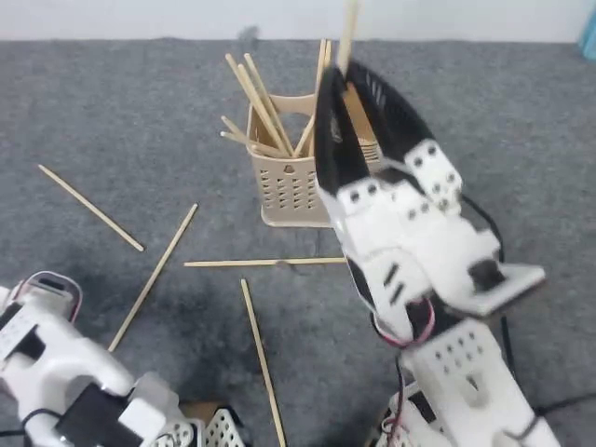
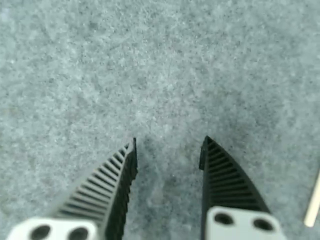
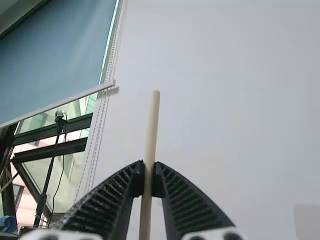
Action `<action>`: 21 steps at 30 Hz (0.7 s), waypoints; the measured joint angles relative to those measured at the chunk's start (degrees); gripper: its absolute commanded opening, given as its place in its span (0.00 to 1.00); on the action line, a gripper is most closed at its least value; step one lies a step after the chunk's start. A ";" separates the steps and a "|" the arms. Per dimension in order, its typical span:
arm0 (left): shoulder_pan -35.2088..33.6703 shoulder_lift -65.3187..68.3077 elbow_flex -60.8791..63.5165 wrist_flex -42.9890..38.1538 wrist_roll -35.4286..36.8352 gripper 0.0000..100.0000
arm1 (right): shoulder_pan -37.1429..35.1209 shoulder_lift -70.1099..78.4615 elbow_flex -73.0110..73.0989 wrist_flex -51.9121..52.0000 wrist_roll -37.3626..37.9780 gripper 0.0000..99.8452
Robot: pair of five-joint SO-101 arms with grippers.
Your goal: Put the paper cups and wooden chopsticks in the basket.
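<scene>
Well in front of the basket point(image 1: 289, 191): left gripper point(image 2: 167, 150) half open over the grey mat point(image 2: 150, 60), gripping nothing. Nearer the basket, four loose wooden chopsticks point(image 1: 264, 263) flat on the mat. Inside the basket, several leaning chopsticks point(image 1: 256, 102). High above the basket, right gripper point(image 3: 148, 167) clamped on one upright chopstick point(image 3: 151, 130)

Table point(image 1: 112, 102): grey, felt-like surface. The basket point(image 1: 289, 191) stands upright on it. Four loose chopsticks lie flat, none touching the basket.
- Cross chopstick point(image 1: 265, 263): just in front of the basket, crosswise.
- Near chopstick point(image 1: 263, 363): farther in front of the basket, running lengthwise.
- Slanted chopstick point(image 1: 154, 277): front-left of the basket.
- Outer chopstick point(image 1: 90, 207): well left of the basket.
</scene>
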 measured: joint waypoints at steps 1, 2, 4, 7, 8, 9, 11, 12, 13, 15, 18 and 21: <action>0.00 0.00 0.00 0.00 0.00 0.20 | 0.09 3.08 -2.55 -1.32 0.00 0.01; 0.00 0.00 0.00 0.00 0.00 0.20 | 0.09 6.24 -4.92 -2.81 0.00 0.01; 0.00 0.00 0.00 0.00 0.00 0.20 | 0.00 13.01 -9.32 -5.63 0.00 0.01; 0.00 0.00 0.00 0.00 0.00 0.20 | 1.32 23.38 -14.68 -10.11 0.00 0.01; 0.00 0.00 0.00 0.00 0.00 0.20 | 1.76 26.73 -16.00 -11.43 0.00 0.01; 0.00 0.00 0.00 0.00 0.00 0.20 | 2.37 29.89 -17.14 -12.66 0.00 0.01; 0.00 0.00 0.00 0.00 0.00 0.20 | 3.43 35.96 -18.37 -15.65 0.00 0.01; 0.00 0.00 0.00 0.00 0.00 0.20 | 3.96 38.51 -18.64 -17.49 0.00 0.01; 0.00 0.00 0.00 0.00 0.00 0.20 | 4.57 41.05 -18.73 -19.43 0.44 0.01; 0.00 0.00 0.00 0.00 0.00 0.20 | 4.92 45.89 -18.73 -23.47 2.64 0.01; 0.00 0.00 0.00 0.00 0.00 0.20 | 4.40 52.22 -18.73 -30.59 7.56 0.01; 0.00 0.00 0.00 0.00 0.00 0.20 | 4.66 55.47 -17.41 -37.27 9.85 0.01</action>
